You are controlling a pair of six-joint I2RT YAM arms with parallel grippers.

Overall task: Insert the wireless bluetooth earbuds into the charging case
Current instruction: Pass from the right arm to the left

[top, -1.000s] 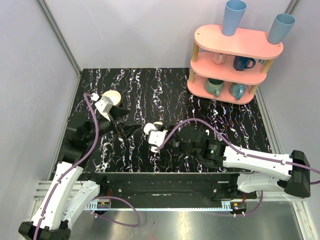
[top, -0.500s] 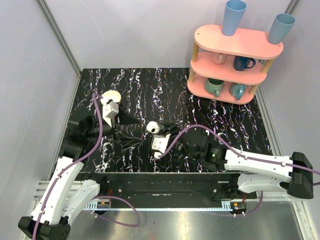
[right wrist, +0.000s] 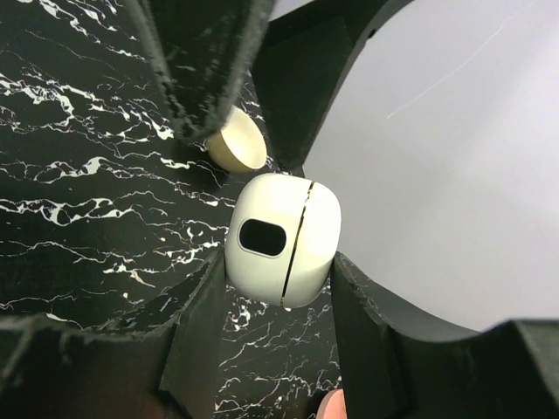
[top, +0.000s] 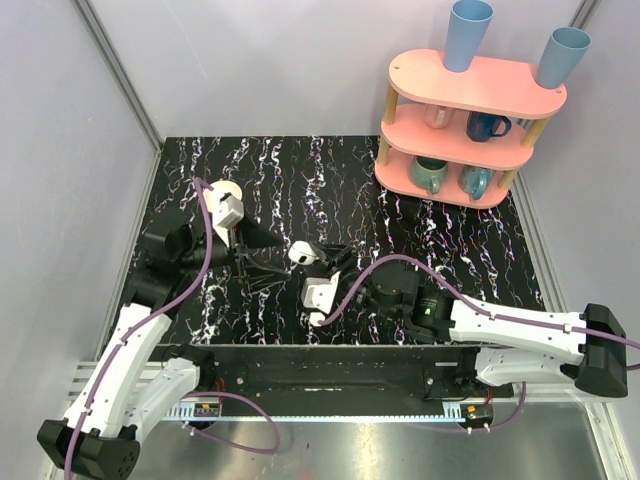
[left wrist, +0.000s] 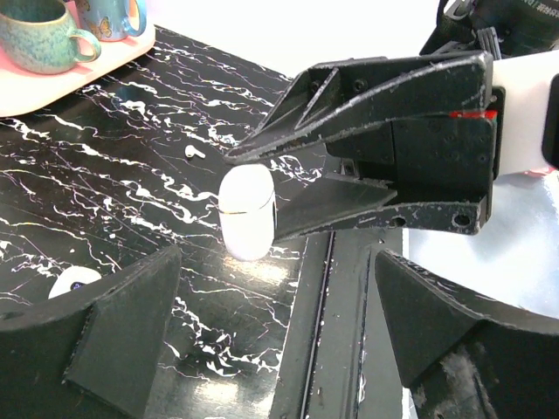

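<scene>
Since the charging case (right wrist: 281, 237) looks light and slick, my right gripper (right wrist: 279, 266) clamps its sides | my left gripper (left wrist: 278, 260) agape, empty

Centre frame: right gripper (top: 314, 257) clamps white case (top: 302, 254). Left gripper (top: 268, 257) just left of it, fingers spread. Pink shelf (top: 470, 100) upper right, mugs (top: 430, 174) inside.

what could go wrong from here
The charging case is closed and pinched near the tips of the right gripper; it could slip or twist if the open left gripper tugs at its lid. The two grippers are close and could knock together. A loose earbud on the table could get swept away.
</scene>
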